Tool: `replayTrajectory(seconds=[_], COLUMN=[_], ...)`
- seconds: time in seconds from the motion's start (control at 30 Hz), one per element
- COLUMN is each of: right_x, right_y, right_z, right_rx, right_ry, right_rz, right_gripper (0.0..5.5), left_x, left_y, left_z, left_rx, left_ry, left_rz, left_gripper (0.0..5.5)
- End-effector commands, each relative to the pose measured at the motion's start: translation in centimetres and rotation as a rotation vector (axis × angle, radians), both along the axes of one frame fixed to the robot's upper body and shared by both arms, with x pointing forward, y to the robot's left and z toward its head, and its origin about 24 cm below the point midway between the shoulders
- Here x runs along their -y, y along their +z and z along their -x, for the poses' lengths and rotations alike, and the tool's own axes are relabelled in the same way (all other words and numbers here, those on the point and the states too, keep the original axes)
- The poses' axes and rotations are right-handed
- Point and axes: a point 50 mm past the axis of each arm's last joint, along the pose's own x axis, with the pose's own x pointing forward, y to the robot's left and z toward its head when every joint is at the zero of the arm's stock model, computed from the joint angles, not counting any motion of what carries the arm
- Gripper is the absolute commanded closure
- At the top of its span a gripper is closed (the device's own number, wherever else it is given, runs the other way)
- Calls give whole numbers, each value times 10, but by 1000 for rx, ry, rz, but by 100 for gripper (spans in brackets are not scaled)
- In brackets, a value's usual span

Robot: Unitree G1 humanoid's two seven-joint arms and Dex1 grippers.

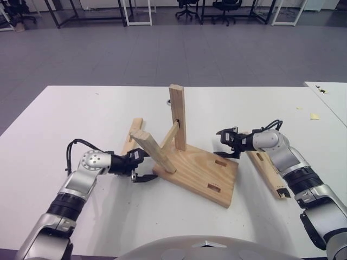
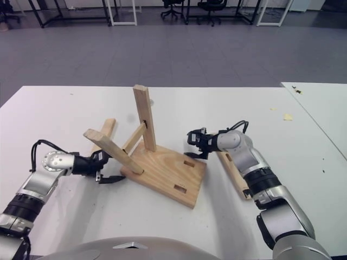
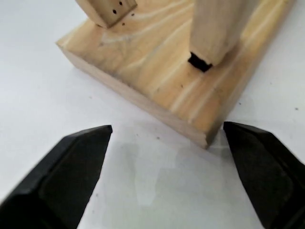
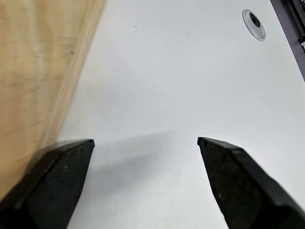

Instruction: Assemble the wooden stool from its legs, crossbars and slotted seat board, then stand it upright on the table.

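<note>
The slotted seat board (image 1: 199, 173) lies flat on the white table. One leg (image 1: 178, 116) stands upright in a slot, and a second leg (image 1: 153, 149) leans toward the left from the board's left corner. A crossbar (image 1: 170, 136) joins the two. My left gripper (image 1: 142, 167) is open just left of the board's near-left corner (image 3: 202, 136), at the leaning leg's foot. My right gripper (image 1: 226, 142) is open at the board's far right edge (image 4: 43, 81), holding nothing. A loose leg (image 1: 267, 169) lies under my right forearm. Another wooden piece (image 1: 132, 136) lies behind the leaning leg.
Two open slots (image 1: 214, 187) show on the board's right side. A second white table (image 1: 331, 97) stands at the right. Small scraps (image 1: 314, 115) lie near the table's right edge. Bare tabletop extends at the far side and the near left.
</note>
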Motion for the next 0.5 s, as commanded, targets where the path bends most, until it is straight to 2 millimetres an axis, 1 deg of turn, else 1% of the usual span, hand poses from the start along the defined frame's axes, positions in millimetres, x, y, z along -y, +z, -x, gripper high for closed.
replayTrajectory(seconds=[0.03, 0.1, 0.23, 0.3, 0.33, 0.4, 0.43, 0.5], right_x=[-1, -2, -8, -12, -14, -10, -5, 8], right_y=[-8, -6, -4, -1, 1, 9, 13, 20], right_z=[21, 35, 72, 80, 79, 68, 60, 51], right_rx=[-73, -94, -159, -154, -134, -50, -1, 69], right_ry=[31, 36, 58, 47, 28, -61, -126, -251], right_rz=[-34, -63, -103, -118, -127, -137, -133, -132], right_gripper=[144, 144, 144, 144, 144, 144, 144, 144], left_x=[7, 4, 5, 6, 6, 8, 7, 4], left_y=[5, 7, 19, 19, 19, 21, 23, 29], left_z=[-21, -30, -49, -56, -59, -62, -63, -60], left_rx=[66, 86, 120, 123, 125, 136, 148, 176], left_ry=[78, 118, 145, 145, 145, 143, 144, 151], left_rz=[68, 89, 117, 109, 108, 111, 119, 131], left_gripper=[117, 117, 117, 117, 117, 117, 117, 117])
